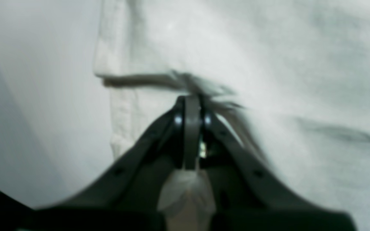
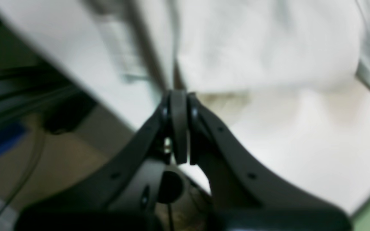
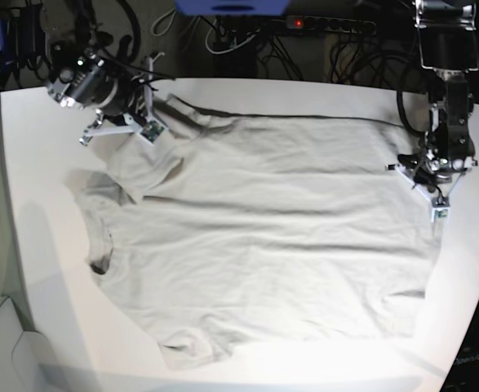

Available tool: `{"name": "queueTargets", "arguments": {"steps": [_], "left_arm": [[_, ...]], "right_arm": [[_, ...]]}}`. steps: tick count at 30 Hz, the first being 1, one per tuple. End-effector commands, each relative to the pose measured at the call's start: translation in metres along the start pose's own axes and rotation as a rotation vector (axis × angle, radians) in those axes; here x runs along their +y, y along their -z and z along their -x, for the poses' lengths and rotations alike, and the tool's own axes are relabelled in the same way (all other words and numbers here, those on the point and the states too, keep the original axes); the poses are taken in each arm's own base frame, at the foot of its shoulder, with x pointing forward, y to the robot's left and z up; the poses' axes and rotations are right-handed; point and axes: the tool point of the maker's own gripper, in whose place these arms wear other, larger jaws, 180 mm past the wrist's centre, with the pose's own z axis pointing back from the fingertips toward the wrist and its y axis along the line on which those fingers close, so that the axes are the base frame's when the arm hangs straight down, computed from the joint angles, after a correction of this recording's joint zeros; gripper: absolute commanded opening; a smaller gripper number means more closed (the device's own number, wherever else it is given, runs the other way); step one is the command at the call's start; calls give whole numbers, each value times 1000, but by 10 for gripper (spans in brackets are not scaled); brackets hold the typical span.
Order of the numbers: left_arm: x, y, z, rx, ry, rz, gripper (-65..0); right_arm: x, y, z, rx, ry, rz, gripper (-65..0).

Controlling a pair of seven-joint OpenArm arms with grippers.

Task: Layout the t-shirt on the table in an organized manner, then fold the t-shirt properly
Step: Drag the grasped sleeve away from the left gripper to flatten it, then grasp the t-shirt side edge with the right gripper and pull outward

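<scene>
Two grippers are at work on one t-shirt, which lies spread across most of the table, collar toward the base view's left edge and hem toward its right. Nearest the camera, the shirt's lower sleeve sits crumpled just inside the table's near edge, and the body above it is fairly flat with shallow wrinkles. At the shirt's hem end, about midway back, the left gripper has its jaws pressed together on a small bunch of fabric beside the hem seam; a tuft of cloth shows behind the jaws in the left wrist view. Farther back, at the shirt's far shoulder, the right gripper is likewise clamped tight, its tips at a folded edge of the cloth near the table's rim, so it appears to be pinching the shirt there, though blur hides the exact contact. The upper sleeve beside it is doubled over onto the chest. This looks like the laying-out step, not folding: the garment is being tensioned between two opposite points. The next move probably calls for pulling the far shoulder outward to unfold that sleeve, keeping the hem held, then smoothing the near sleeve.
</scene>
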Motion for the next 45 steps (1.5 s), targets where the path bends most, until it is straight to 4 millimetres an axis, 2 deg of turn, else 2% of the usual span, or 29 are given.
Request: {"name": "queueTargets", "arguments": {"steps": [1,4,9,15,18,21,27,30,37,41,45], "left_arm": [[6,-2,-4,-2,-6,-7,-647],[14,-3,-5,-2,2,-22,-647],[15,-3,-5,-3,3,-25,-647],[15,-3,-3,2,4,-25,-647],[15,-3,-3,-3,5,-25,-647],[21,-3,-2,-8,13,-36,-647],[26,-3,12,17,25,-46,-647],[31,-5,10,12,33,-56,-647],[36,-6,17,31,42,-66,-647],[43,-7,15,29,49,-79,-647],[43,-7,15,29,49,-79,-647]], "right_arm": [[3,-4,2,-3,-20,-5,-650],[22,-4,16,26,-5,-51,-650],[47,-5,33,64,1,-110,-650],[74,-3,27,55,-41,-179,-650],[84,-2,14,26,-74,-205,-650],[74,1,-1,-5,-62,-176,-650],[46,1,5,35,-33,-107,-642],[36,0,12,63,-21,-82,-569],[32,-2,19,84,-28,-74,-348],[16,-5,31,116,-54,-40,-315],[-27,-14,39,125,8,68,-315]]}}
